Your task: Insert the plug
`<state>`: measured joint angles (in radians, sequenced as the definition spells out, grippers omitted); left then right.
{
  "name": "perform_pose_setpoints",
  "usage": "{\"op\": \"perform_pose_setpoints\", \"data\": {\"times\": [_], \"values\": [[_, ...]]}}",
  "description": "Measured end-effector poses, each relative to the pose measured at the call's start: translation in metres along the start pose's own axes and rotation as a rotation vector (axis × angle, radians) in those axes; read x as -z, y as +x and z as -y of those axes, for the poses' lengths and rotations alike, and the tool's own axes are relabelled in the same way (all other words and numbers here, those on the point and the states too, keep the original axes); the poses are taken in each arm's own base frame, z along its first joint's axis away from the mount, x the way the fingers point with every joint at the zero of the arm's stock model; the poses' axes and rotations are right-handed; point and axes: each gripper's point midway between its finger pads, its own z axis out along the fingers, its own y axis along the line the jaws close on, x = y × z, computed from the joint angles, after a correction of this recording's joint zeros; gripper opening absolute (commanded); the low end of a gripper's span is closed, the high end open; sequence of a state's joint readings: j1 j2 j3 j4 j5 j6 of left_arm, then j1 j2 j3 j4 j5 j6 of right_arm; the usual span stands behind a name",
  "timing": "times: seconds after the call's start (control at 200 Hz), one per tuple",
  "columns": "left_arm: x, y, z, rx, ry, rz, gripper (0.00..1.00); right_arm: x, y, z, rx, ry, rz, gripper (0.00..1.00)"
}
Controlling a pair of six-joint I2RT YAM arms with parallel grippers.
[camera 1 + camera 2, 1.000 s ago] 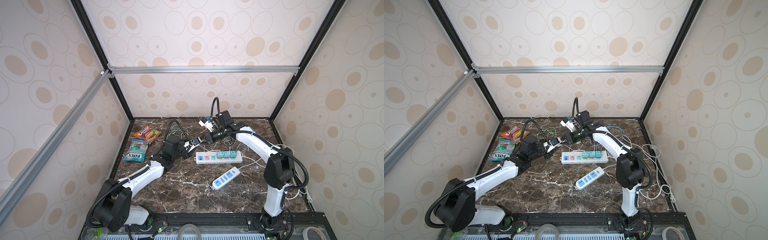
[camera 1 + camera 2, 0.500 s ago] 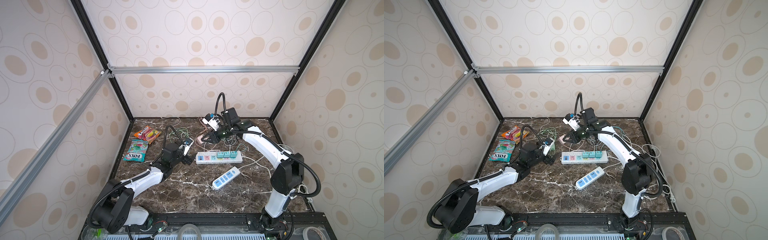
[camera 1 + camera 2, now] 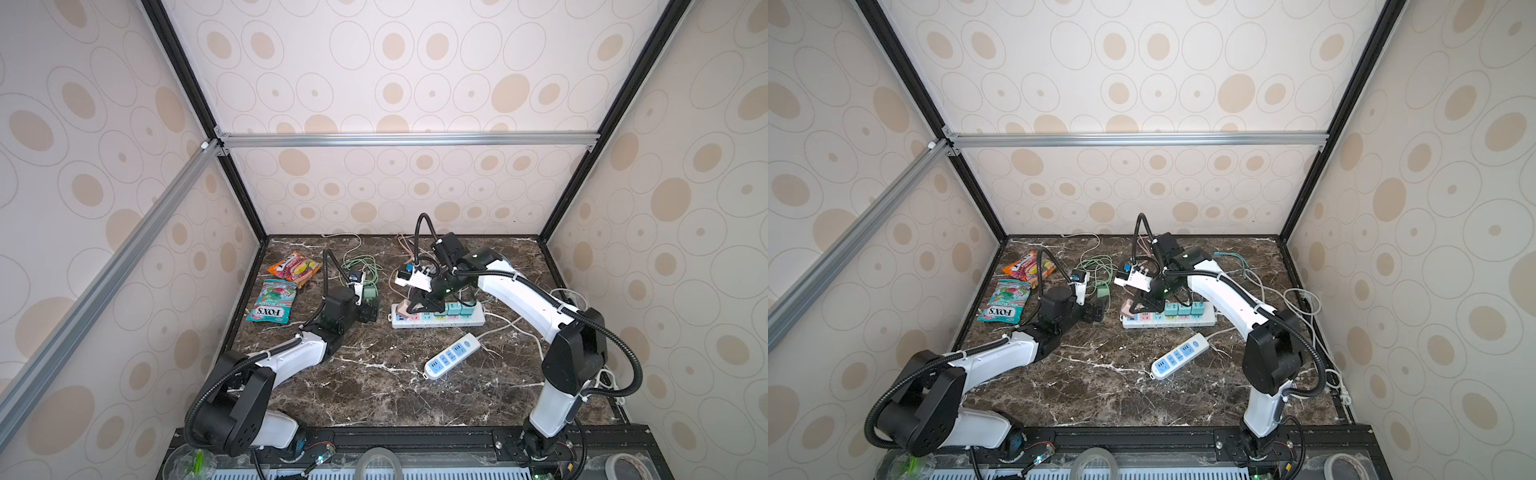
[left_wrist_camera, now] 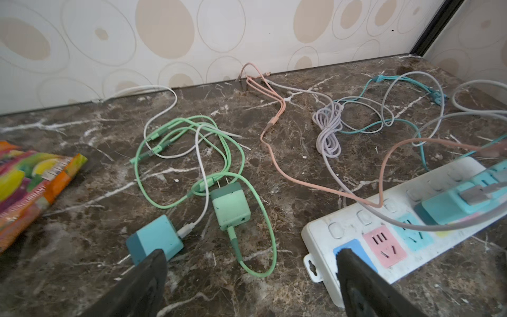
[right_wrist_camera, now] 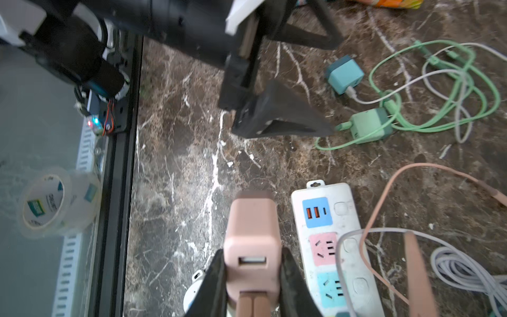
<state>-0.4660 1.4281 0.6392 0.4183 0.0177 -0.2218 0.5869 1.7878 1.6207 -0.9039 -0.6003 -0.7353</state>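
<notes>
Right claw clamped on pink plug, held just beside left end of strip, not seated; prongs hidden from you. Strip lies left-right, mid-bench toward back edge. Free pink socket right next to plug; teal plugs fill sockets further right. Left claw wide open, empty, near green plug, well apart
</notes>
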Motion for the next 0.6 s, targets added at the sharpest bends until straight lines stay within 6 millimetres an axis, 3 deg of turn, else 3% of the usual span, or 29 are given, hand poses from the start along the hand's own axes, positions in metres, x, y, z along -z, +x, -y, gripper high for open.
{"op": "perform_pose_setpoints", "data": {"times": [0.245, 0.42, 0.6], "values": [[-0.014, 0.033, 0.018, 0.177, 0.076, -0.112, 0.98, -0.029, 0.043, -0.005, 0.149, 0.027, -0.206, 0.0], [-0.022, 0.052, 0.032, 0.206, 0.082, -0.192, 0.98, -0.031, 0.061, 0.012, 0.21, 0.11, -0.304, 0.0], [-0.036, 0.056, 0.039, 0.209, 0.07, -0.242, 0.98, -0.031, 0.077, 0.032, 0.256, 0.2, -0.391, 0.0]]}}
